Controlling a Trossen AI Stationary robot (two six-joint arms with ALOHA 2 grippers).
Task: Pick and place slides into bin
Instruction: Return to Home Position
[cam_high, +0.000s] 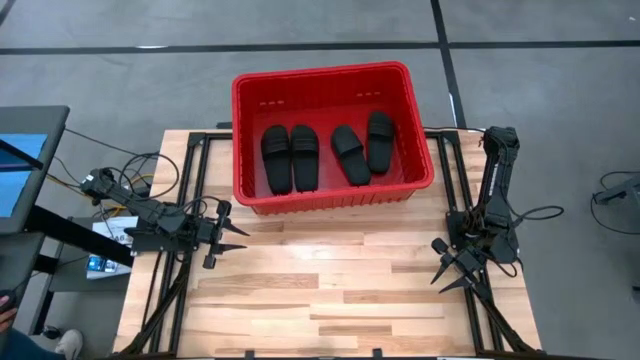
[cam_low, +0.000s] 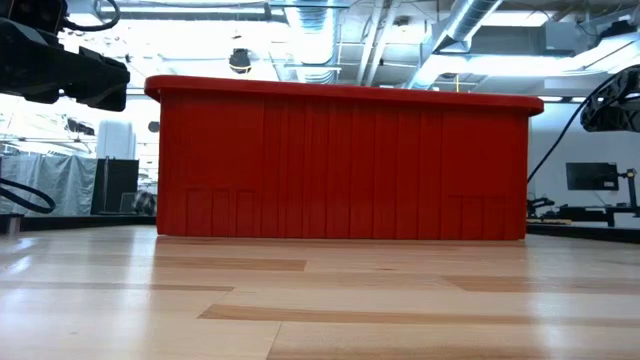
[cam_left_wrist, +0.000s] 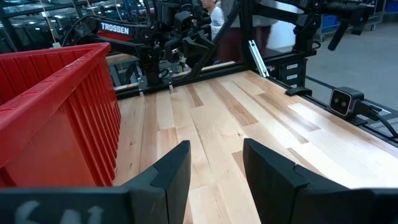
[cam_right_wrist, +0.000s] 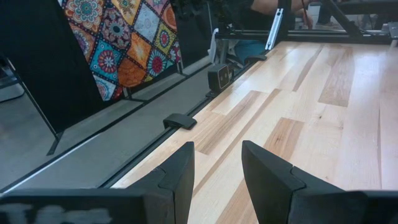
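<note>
Left gripper (cam_high: 238, 240): fingers apart, empty, over table (cam_high: 330, 290) left side. Four slides (cam_high: 305, 157) lie flat inside bin (cam_high: 330, 200). We judge them light, rubbery, bendy; strap best hold. Right gripper (cam_high: 441, 278): fingers apart, empty, near right edge.

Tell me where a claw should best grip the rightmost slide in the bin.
Probably across its wide strap, coming straight down: the rightmost slide lies flat, strap up, on the bin floor, and the tall walls block a sideways approach.
</note>
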